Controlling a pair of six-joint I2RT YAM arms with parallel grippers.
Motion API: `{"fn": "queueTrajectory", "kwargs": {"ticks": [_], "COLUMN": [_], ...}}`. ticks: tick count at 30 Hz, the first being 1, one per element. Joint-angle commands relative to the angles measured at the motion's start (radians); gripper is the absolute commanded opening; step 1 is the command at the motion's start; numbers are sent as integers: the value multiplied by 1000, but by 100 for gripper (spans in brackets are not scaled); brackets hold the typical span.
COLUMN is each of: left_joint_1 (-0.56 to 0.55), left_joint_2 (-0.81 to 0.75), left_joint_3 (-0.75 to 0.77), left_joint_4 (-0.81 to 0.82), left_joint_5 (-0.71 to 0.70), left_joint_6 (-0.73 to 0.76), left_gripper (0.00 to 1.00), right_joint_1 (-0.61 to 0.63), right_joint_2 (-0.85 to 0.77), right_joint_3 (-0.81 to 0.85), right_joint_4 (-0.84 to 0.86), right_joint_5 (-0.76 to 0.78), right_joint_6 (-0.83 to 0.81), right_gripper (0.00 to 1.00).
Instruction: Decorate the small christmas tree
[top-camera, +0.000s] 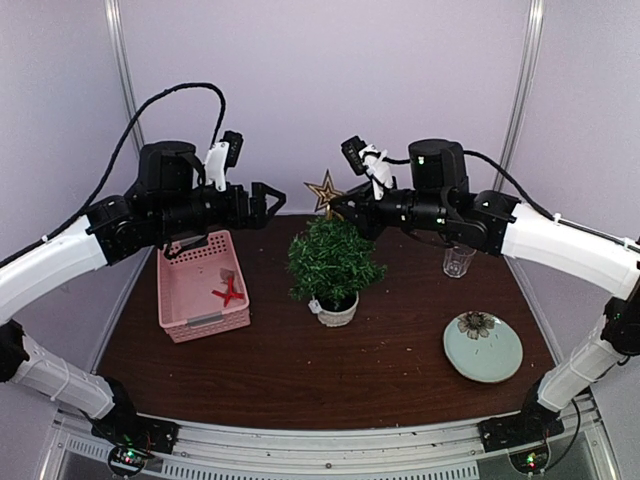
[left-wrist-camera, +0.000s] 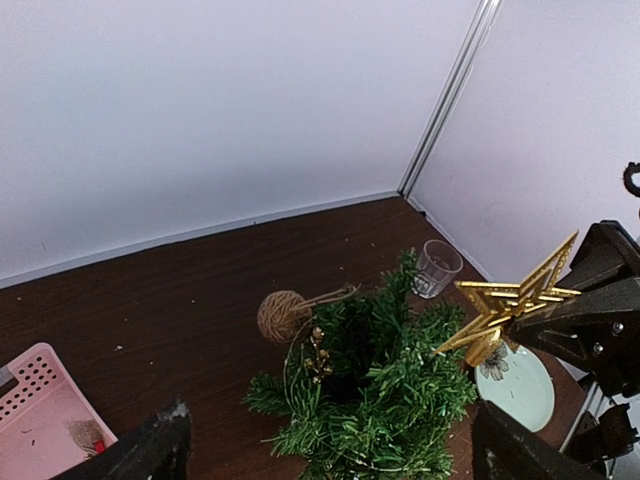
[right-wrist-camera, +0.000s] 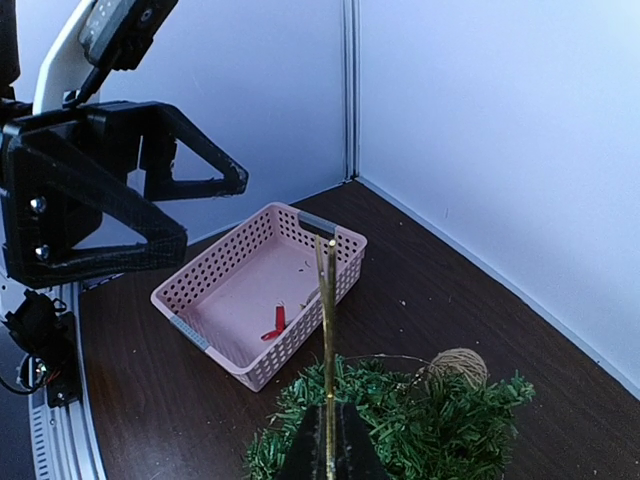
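The right pincer is pinched tight on a gold star, just above the tree. The left pincer is wide open and holds nothing. It hangs near the star, by the pink basket. The tree stands in the middle of the table. It looks light and easy to tip. Its needles look soft and bendy, so the hard pot is the best place to hold. The tree is small, bushy and dark green, and the pot is round and white.

Pale lilac walls, dark wooden table
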Motion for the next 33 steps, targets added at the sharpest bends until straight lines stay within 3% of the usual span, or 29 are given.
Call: {"fn": "queueTrajectory", "kwargs": {"ticks": [1, 17, 33], "left_joint_1": [8, 11, 14], "left_joint_2": [6, 26, 45], "left_joint_3": [30, 34, 41], "left_joint_4": [2, 12, 11], "left_joint_5": [1, -4, 5], "left_joint_6": [14, 30, 36], "left_gripper": [98, 98, 98], "right_joint_1": [-5, -10, -24], "right_joint_2": [3, -10, -53], "right_joint_3": [-48, -122, -210], "right_joint_4": [118, 230, 372], "right_joint_5": [-13, 58, 98], "right_joint_6": [-67, -166, -165], "right_gripper": [0, 0, 0]}}
